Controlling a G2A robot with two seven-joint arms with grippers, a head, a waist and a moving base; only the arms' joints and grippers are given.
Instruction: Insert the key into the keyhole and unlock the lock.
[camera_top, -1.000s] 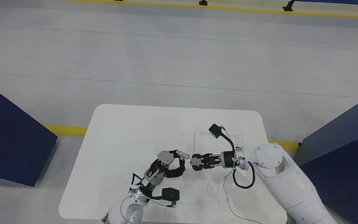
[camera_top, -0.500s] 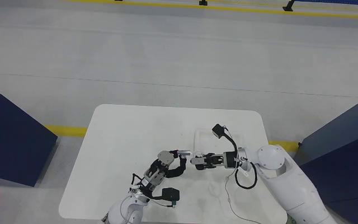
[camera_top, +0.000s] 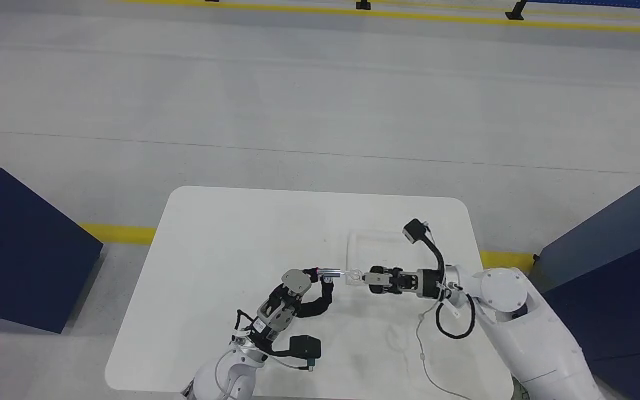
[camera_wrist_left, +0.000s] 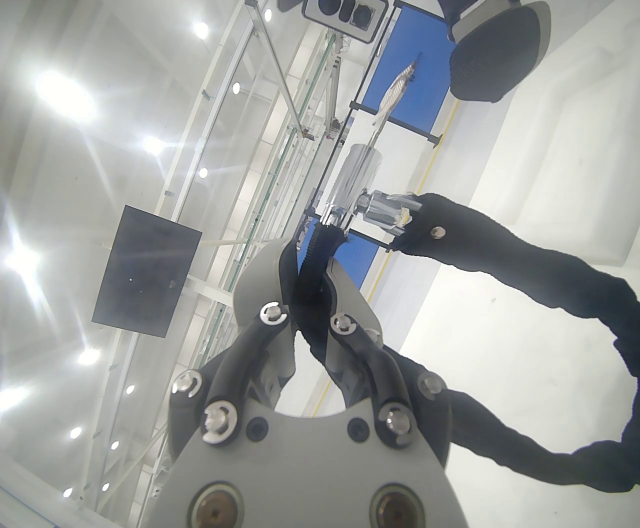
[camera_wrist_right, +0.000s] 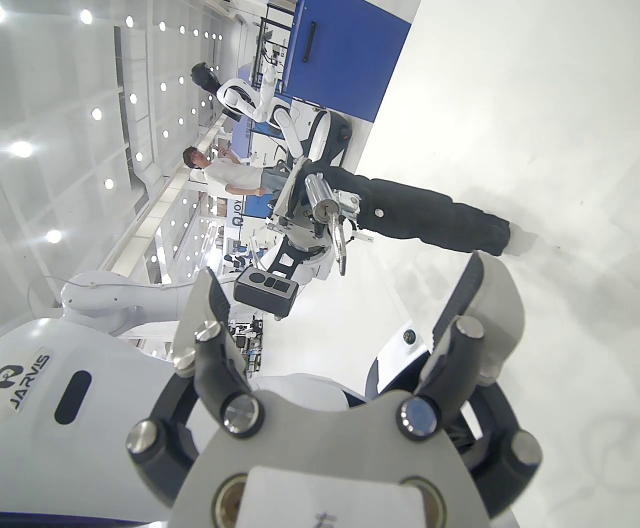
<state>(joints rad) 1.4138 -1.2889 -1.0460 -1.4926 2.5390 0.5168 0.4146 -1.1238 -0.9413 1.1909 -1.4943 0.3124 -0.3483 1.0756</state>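
Note:
My left gripper (camera_wrist_left: 311, 267) is shut on the black fabric-covered cable (camera_wrist_left: 525, 270) of a cable lock, held above the table's middle. The lock's silver cylinder (camera_wrist_left: 352, 172) points away from the jaws, and the key (camera_wrist_left: 395, 95) sticks out of its end. From above, the cylinder (camera_top: 325, 272) and key (camera_top: 345, 274) lie between both arms. My right gripper (camera_wrist_right: 345, 295) is open a short way from the key (camera_wrist_right: 340, 247), its fingers (camera_wrist_right: 210, 300) spread wide and touching nothing. Seen from above, my right gripper (camera_top: 372, 278) sits right of the key, my left gripper (camera_top: 303, 283) left of it.
The white table (camera_top: 220, 260) has a faint clear tray outline (camera_top: 392, 242) behind the right arm. A thin white cord (camera_top: 420, 352) trails near the front right edge. Blue partitions (camera_top: 40, 250) stand off both sides.
My right gripper has opened, let go of the key and drawn back to the right. The key stays in the cylinder. The left arm has kept still with the lock.

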